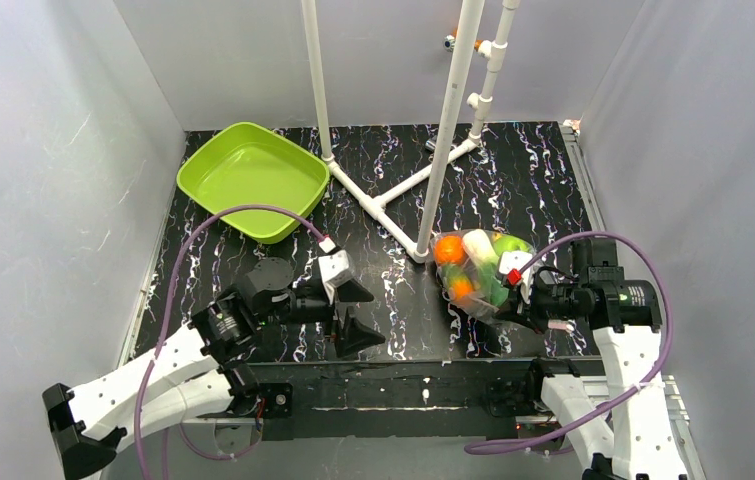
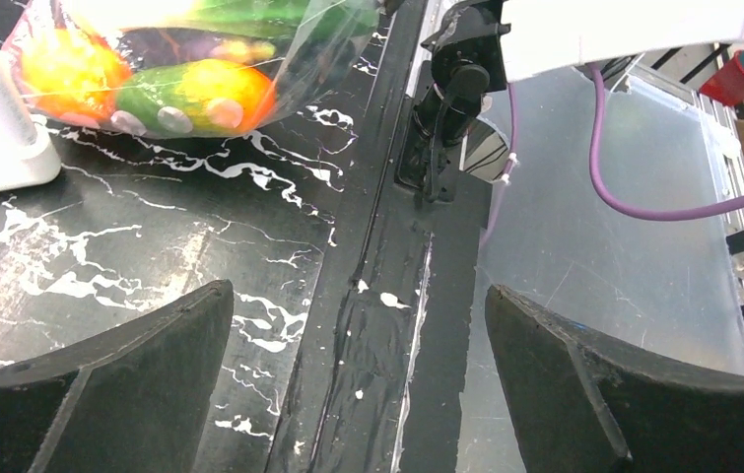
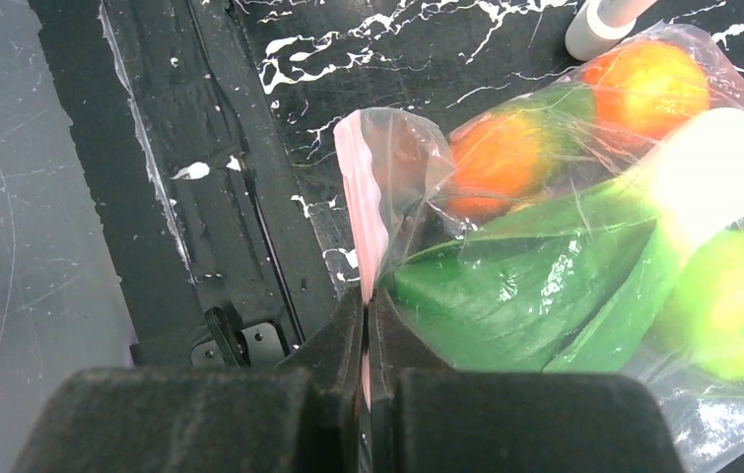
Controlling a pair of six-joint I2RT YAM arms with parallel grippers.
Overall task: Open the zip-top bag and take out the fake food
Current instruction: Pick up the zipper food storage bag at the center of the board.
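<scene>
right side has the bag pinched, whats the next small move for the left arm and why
Probably bring the left gripper across to the mouth of the bag and pinch the pink strip on its other side. The right gripper is shut on that strip, the left is open with nothing in it, and the food is all inside.

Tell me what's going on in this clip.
The right claw is shut on the pink zip strip at the mouth of the plastic bag. The toy food is inside it. The left claw hangs wide open and empty to the bag's left. The green tray at the back has nothing in it.
</scene>
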